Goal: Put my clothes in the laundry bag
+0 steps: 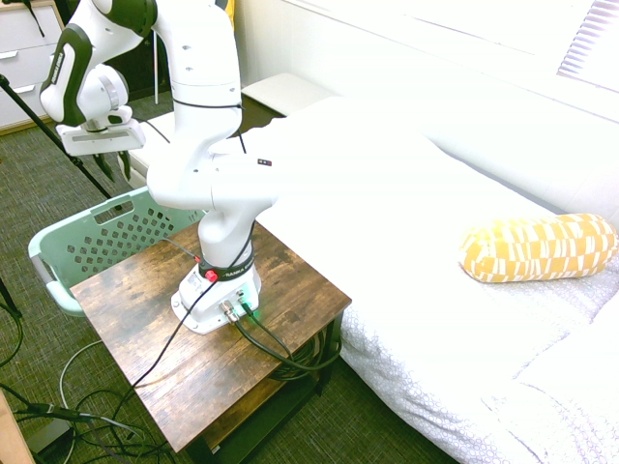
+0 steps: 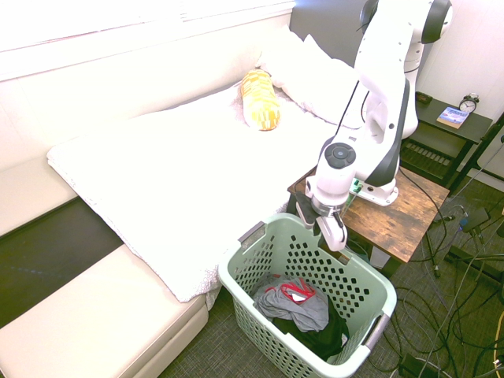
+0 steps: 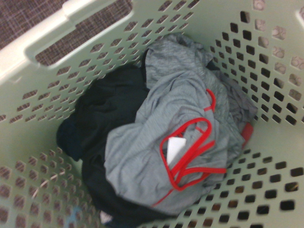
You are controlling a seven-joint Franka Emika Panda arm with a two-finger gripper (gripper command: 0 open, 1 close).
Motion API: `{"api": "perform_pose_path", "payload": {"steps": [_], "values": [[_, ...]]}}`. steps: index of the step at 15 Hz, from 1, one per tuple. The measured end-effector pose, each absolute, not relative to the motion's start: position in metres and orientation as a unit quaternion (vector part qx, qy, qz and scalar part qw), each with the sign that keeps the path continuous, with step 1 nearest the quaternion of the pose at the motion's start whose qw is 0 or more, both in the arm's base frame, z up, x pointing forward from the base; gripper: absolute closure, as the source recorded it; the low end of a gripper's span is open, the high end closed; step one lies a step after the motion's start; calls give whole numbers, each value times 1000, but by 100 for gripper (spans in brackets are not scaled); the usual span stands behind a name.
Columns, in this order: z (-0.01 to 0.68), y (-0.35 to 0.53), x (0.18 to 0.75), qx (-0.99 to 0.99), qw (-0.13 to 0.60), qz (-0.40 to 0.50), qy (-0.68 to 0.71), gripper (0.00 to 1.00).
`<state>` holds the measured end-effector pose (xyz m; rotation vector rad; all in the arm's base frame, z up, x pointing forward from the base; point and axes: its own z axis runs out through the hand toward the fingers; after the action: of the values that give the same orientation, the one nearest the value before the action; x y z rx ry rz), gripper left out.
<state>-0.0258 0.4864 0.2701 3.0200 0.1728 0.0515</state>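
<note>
Left to right: in the laundry basket (image 2: pixel 227 272), atop dark clothes (image 2: pixel 324 340) — grey garment with red trim (image 2: pixel 293 302), apparently dropped in for washing. Above, at the gripper (image 2: pixel 323 235), fingers apart — probably to let go cleanly. Farther right, wooden table (image 2: pixel 396 224), bearing the arm.

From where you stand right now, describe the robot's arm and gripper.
The arm is white with rounded segments, black panels, small dark lettering and a black cable along it. The gripper has a wide white body and two dark fingers.
</note>
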Motion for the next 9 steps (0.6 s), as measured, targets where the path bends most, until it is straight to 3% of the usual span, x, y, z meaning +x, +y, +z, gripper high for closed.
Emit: {"api": "perform_pose_path", "payload": {"steps": [5, 9], "values": [[317, 450, 185, 996, 50, 59, -48, 0], [378, 324, 336, 982, 53, 99, -149, 0]]}}
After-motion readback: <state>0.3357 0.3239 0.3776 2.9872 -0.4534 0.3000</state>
